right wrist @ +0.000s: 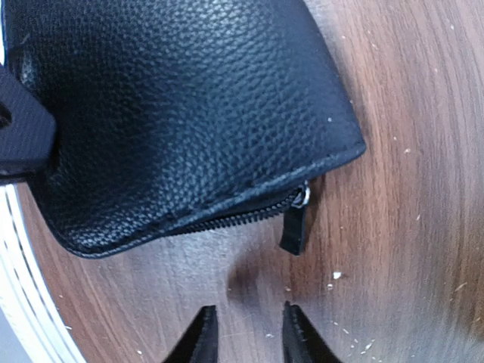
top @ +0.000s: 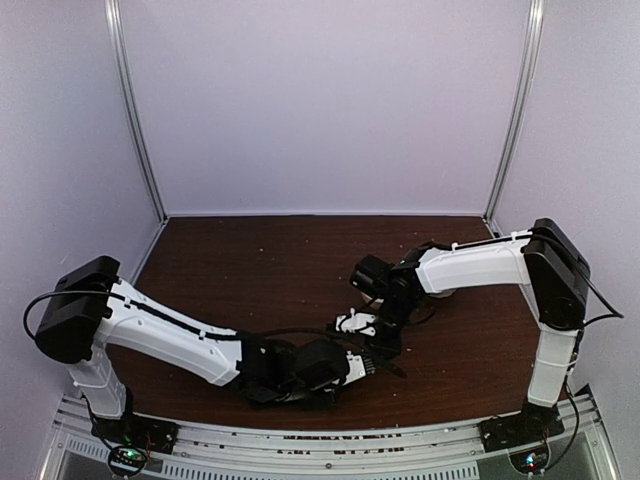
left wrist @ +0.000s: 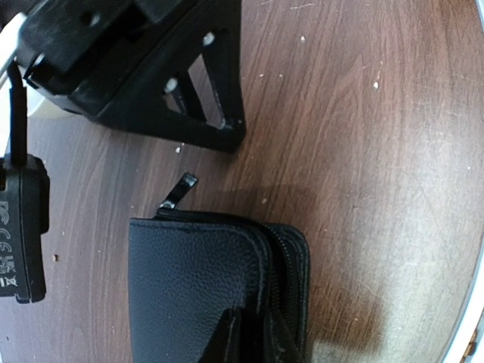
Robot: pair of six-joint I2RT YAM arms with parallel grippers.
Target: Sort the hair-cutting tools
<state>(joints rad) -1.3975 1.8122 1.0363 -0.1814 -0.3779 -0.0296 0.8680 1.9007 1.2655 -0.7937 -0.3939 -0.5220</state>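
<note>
Fingertips first: the right gripper [right wrist: 246, 327] had its two tips parted with nothing between them, hovering just above the table [right wrist: 408, 151]. Straight ahead of the tips, a short hop away, the little black zip pull [right wrist: 295, 227] dangled off the corner of the black leather case [right wrist: 174, 98]. The case's bulk spread out beyond the pull and off to the tips' left.

My read was that it was lining up to pinch that pull and work the zip. To do that well it would need to nudge forward and a touch to its right so the tab sat square between the pads. Then it should close firmly and drag along the zip line rather than up, or the whole case would just slide.

The left gripper [top: 352, 366] was down at the case's other side. Black fingers on black leather, so I honestly couldn't tell if it was clamped on or just resting there.

Pose-wise, the right arm rose from its base, laid its forearm across toward the middle and bent the wrist down. The left arm stretched low over the table.

None of the hair-cutting tools showed anywhere; maybe inside the case, can't say.
</note>
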